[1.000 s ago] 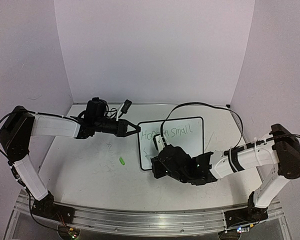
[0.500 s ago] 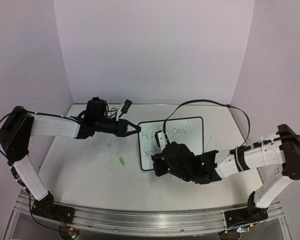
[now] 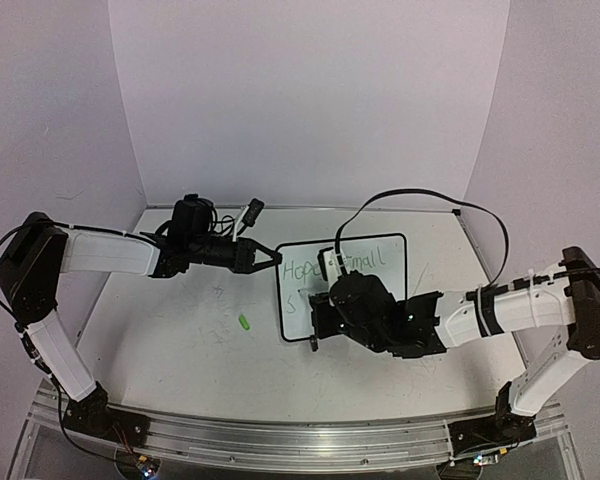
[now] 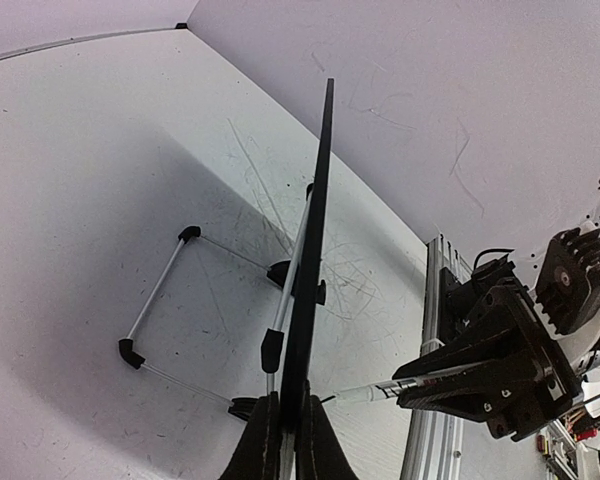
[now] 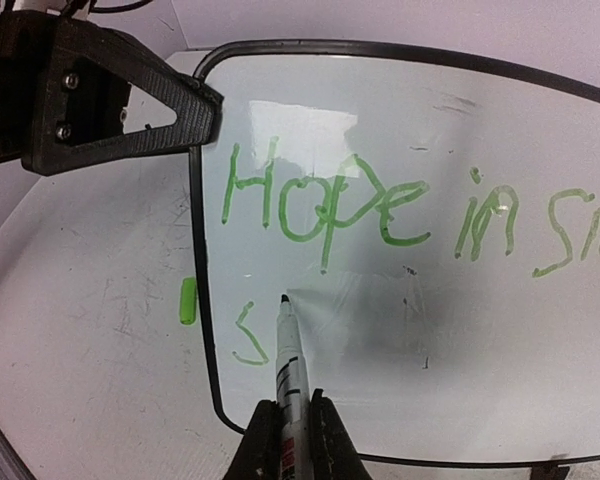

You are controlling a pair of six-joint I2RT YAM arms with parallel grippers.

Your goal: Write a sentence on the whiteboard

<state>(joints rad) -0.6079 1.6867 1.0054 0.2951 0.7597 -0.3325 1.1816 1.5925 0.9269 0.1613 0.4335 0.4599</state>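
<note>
The whiteboard (image 3: 385, 288) stands upright mid-table, propped on its wire stand (image 4: 160, 290). My left gripper (image 3: 272, 257) is shut on the board's left edge; the left wrist view shows the whiteboard (image 4: 315, 250) edge-on between the jaws of the left gripper (image 4: 288, 390). The sentence (image 5: 325, 200) reads "Hope in sm" in green, running out of frame, with an "s" (image 5: 245, 335) below. My right gripper (image 5: 291, 397) is shut on a marker (image 5: 288, 350). Its tip sits just right of the "s"; I cannot tell whether it touches the whiteboard (image 5: 430, 330).
A green marker cap (image 3: 244, 322) lies on the table left of the board, also in the right wrist view as the cap (image 5: 188, 300). Purple walls enclose the table on three sides. An aluminium rail (image 3: 280, 440) runs along the near edge.
My right arm has shifted to the right in front of the board, uncovering more of "Hope". The left arm and the board have not moved.
</note>
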